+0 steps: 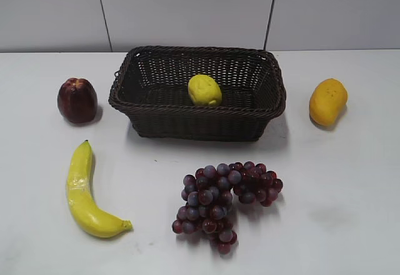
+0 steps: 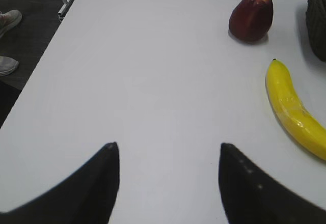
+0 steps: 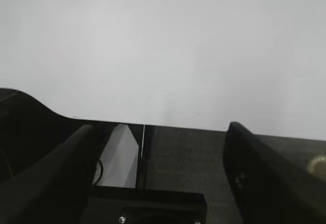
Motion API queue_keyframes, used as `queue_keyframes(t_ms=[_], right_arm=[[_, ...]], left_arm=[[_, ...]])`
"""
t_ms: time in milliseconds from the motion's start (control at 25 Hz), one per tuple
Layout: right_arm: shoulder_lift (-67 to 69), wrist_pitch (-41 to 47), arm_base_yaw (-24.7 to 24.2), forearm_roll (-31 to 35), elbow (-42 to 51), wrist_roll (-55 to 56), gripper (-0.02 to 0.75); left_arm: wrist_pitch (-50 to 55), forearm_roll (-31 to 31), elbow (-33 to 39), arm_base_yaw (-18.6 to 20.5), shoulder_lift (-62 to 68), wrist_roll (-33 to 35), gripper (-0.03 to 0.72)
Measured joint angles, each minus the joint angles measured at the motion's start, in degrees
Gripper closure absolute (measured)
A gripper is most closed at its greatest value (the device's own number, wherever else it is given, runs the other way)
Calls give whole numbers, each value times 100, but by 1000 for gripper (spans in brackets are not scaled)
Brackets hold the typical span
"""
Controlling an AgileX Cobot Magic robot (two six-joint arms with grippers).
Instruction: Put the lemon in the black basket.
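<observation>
Inside the black basket (image 1: pixel 269 103) the lemon (image 1: pixel 204 90) rests on the woven floor; left gripper (image 2: pixel 168 175) and right gripper (image 3: pixel 160 158) hang spread and empty; only a stray reach risks nudging it

white table (image 1: pixel 350 212), black basket (image 1: pixel 156 125), apple (image 1: pixel 77 100), banana (image 1: pixel 84 194), grapes (image 1: pixel 222 197), mango (image 1: pixel 327 102)

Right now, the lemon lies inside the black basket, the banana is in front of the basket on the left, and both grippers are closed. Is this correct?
Not quite: the grippers are open, not closed. The left wrist view shows the left gripper with its fingers spread wide over bare table, and the right wrist view shows the right gripper the same way. The lemon does lie in the black basket, with the banana front left.
</observation>
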Motion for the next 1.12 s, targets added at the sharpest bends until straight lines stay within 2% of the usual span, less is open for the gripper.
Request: queue_keyframes(t_ms=[520,1120], right_arm=[[-2746,-31,0,29,13,0,164],[-4292,-26,0,40,13,0,164]], left_arm=[[0,0,0,0,0,0,233],[0,0,0,0,0,0,233]])
